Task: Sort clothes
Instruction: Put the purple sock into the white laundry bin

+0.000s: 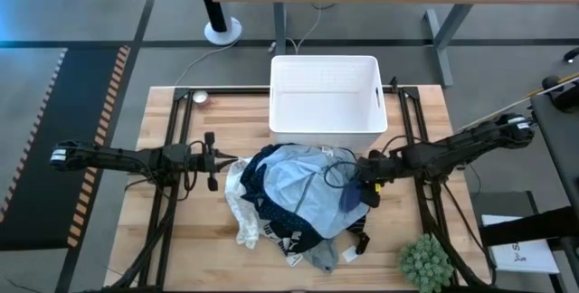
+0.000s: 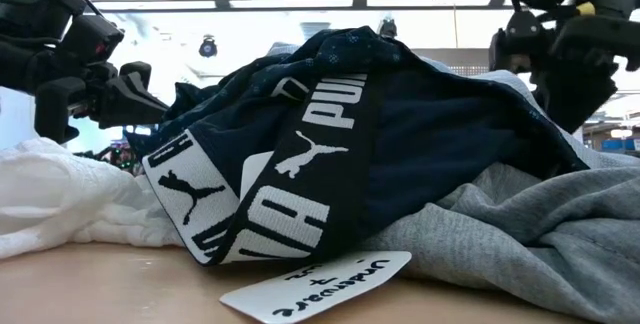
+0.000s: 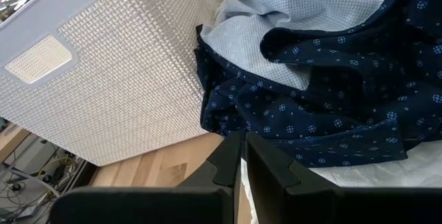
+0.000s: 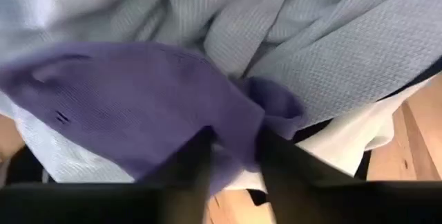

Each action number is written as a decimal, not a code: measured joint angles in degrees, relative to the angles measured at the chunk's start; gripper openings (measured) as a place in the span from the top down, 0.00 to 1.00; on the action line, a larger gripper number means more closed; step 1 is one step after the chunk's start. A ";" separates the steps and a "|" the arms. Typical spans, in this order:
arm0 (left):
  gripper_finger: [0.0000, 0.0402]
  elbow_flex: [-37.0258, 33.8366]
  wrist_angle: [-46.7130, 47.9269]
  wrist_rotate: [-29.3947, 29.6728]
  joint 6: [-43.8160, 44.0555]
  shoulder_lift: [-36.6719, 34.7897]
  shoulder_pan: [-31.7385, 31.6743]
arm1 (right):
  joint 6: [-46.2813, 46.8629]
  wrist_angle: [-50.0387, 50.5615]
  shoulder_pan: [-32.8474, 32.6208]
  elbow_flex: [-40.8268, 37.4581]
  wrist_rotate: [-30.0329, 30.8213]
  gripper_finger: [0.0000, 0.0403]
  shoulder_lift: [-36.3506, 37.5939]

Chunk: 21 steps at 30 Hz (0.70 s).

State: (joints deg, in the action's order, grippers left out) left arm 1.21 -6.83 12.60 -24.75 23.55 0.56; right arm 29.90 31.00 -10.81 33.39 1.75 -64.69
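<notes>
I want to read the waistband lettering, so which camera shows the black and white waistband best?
The low view: the waistband fills the foreground, its white logo lettering readable. The high view shows only a small strip of it at the pile's near edge. Neither wrist view shows it.

The right gripper [image 4: 231, 156] sits at the bottom centre of the frame, its two dark fingers [image 4: 190, 165] pinching a fold of purple-blue fabric [image 4: 138, 99]. Pale light blue cloth [image 4: 297, 23] fills the upper frame. Bare wood table [image 4: 418, 134] shows at the right edge.
</notes>
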 joint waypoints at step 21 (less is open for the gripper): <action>0.97 0.00 -0.20 0.00 0.00 0.00 0.00 | -3.12 7.27 -10.08 19.37 12.04 1.00 3.07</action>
State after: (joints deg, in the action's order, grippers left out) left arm 1.21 -7.03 12.60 -24.75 23.55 0.56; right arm 26.79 38.27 -20.89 52.75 13.78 -61.62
